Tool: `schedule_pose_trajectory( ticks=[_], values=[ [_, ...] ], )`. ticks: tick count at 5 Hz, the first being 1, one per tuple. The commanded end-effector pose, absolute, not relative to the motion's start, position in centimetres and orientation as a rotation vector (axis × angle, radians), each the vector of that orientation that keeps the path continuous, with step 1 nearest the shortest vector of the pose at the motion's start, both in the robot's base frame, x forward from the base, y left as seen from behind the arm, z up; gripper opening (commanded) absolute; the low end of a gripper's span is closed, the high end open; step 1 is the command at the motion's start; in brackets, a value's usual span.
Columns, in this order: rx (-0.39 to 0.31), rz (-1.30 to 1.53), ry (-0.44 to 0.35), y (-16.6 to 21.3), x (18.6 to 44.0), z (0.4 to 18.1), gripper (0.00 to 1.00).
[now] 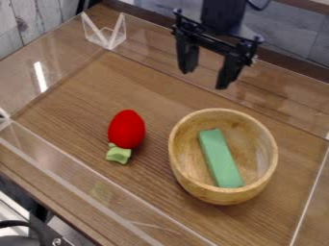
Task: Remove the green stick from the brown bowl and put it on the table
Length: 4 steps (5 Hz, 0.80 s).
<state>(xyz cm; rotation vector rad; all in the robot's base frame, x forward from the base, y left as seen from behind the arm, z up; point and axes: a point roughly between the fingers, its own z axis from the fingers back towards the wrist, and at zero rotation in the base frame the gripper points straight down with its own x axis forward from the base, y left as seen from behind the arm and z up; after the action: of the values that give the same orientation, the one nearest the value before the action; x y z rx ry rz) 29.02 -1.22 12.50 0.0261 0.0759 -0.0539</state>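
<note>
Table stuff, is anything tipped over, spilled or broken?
No, nothing stands out. The green stick lies flat inside the upright brown bowl, the red toy strawberry lies on the table, and nothing looks spilled or broken.

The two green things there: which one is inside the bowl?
The long green stick, lying flat in the brown bowl. The other green bit is the small stem of the red strawberry toy, out on the table.

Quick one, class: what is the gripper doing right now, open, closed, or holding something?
Gripper: open and empty, above the table behind the brown bowl; the green stick lies in the bowl.
</note>
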Motion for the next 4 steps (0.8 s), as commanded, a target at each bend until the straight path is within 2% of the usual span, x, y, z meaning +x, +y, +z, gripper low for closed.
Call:
schedule_pose_trajectory(
  ticks=[1,2,3,4],
  values=[
    [0.033,-0.100,0.008,0.3,30.0,13.9,1.00],
    [0.017,-0.074,0.004,1.4,30.4,14.9,1.00],
    [0.015,-0.050,0.009,1.5,30.5,14.9,1.00],
    [0.012,-0.084,0.020,0.0,31.5,13.7,1.00]
  ],
)
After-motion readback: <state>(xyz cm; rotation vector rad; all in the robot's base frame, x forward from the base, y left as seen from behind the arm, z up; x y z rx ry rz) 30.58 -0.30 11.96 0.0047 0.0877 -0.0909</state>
